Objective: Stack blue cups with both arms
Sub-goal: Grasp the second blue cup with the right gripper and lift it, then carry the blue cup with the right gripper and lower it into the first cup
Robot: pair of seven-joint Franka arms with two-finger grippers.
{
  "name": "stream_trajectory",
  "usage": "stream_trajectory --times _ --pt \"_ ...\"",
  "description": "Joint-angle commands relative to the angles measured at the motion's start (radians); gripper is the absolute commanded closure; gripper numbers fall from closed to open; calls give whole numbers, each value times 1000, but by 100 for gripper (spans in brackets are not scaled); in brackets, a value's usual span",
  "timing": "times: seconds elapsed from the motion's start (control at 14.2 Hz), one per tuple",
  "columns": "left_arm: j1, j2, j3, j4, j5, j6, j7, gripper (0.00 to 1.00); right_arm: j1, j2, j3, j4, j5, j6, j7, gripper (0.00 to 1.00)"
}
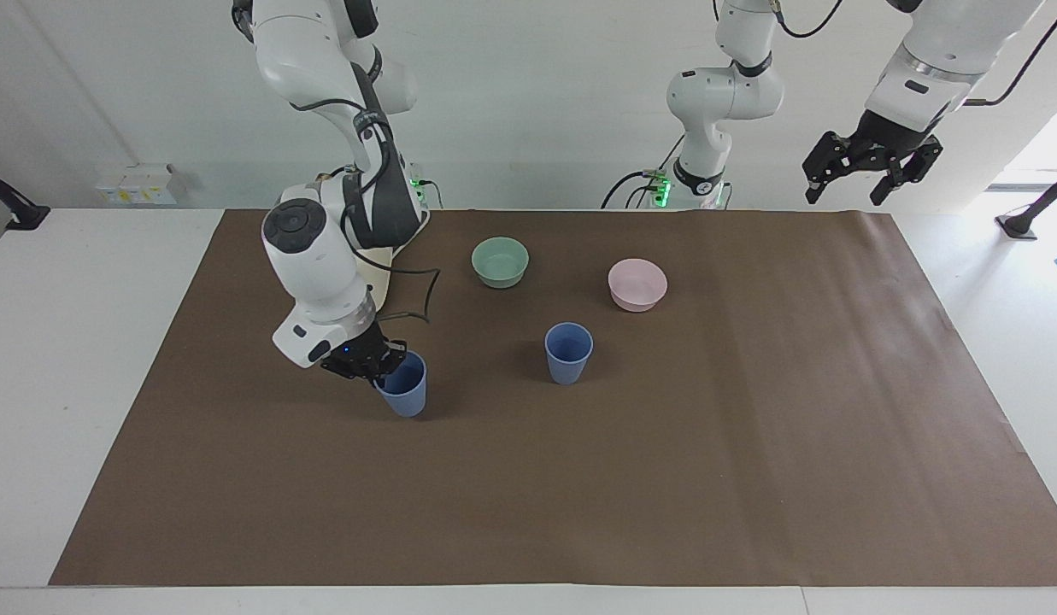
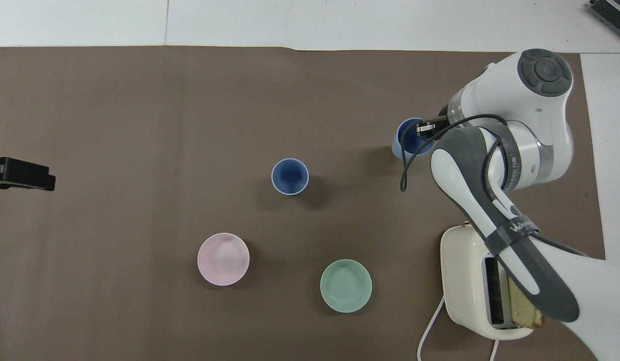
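I have the right end effector (image 1: 376, 362) pinching one blue cup's (image 1: 405, 384) rim to carry it; the left end effector (image 1: 870, 166), fingers spread, waits above the desk's (image 1: 750, 478) corner.

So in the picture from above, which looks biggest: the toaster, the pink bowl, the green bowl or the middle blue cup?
1. Toaster.
2. Pink bowl and green bowl: they look alike.
3. Middle blue cup.
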Motion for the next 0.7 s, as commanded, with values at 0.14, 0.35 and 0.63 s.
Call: stream_trajectory --times 0.14,0.35,0.63 --pt "-5 -21 4 -5 -11 -19 -6 0 74 -7 21 176 1 -220 137 100" --pt "-2 -21 1 -4 -11 -20 -10 0 168 -5 23 231 1 -230 243 100" --pt "24 -21 16 -4 -8 -22 -10 0 225 -4 66 257 1 -204 319 100"
